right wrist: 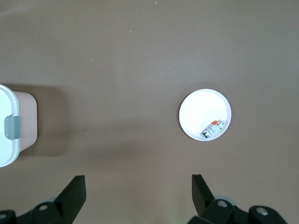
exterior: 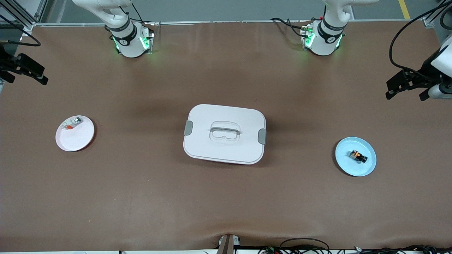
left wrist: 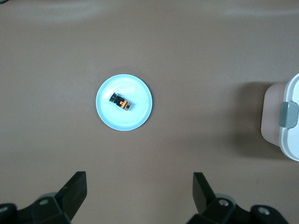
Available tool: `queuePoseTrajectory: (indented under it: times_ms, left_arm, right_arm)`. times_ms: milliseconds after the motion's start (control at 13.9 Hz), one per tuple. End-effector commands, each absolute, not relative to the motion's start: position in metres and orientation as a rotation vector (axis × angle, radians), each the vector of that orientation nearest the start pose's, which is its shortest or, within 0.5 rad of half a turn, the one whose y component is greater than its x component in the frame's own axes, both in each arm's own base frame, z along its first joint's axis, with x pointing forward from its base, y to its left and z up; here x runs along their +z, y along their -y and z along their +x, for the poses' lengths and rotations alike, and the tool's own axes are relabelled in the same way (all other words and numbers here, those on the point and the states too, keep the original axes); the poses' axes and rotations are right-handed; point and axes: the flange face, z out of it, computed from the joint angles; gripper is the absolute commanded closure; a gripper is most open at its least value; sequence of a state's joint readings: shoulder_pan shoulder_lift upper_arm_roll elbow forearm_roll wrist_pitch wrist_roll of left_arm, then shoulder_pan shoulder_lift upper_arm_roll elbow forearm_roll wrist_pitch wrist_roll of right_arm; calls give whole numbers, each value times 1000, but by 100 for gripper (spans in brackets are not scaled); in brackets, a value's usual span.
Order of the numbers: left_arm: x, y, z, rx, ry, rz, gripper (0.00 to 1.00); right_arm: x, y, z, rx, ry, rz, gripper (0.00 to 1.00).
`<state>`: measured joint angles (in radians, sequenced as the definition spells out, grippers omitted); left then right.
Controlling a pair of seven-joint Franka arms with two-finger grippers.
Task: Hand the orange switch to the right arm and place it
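The orange switch (exterior: 358, 156) lies on a light blue plate (exterior: 344, 148) toward the left arm's end of the table. It also shows in the left wrist view (left wrist: 120, 102), on that plate (left wrist: 140, 114). My left gripper (exterior: 405, 94) is open and empty, held high over the table's edge at the left arm's end, apart from the plate; its view (left wrist: 139, 179) looks down on the plate. My right gripper (exterior: 26, 79) is open and empty, held high over the table's edge at the right arm's end; it also shows in its own wrist view (right wrist: 138, 182).
A white lidded box (exterior: 225, 134) with grey clips stands in the middle of the table, and shows in both wrist views (left wrist: 287, 121) (right wrist: 9, 126). A white plate (exterior: 79, 139) toward the right arm's end holds a whitish-clear part with a red-orange bit (exterior: 71, 123).
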<state>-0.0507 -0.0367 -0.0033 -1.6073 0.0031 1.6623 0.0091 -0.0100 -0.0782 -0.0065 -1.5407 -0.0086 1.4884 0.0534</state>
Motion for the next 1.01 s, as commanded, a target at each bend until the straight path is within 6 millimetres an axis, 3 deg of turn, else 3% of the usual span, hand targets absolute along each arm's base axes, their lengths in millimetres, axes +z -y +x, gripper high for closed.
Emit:
queuePoseTrajectory:
  times_ms: [0,937]
  left_arm:
    - [638,30,552,-123,-84,-3138,0]
    - [642,29,553,-140,-77,-3140,0]
  right_arm:
    - [674,9,514,-39,-99,-3152,0]
    - [672,8,513,-24,-96,-3150,0]
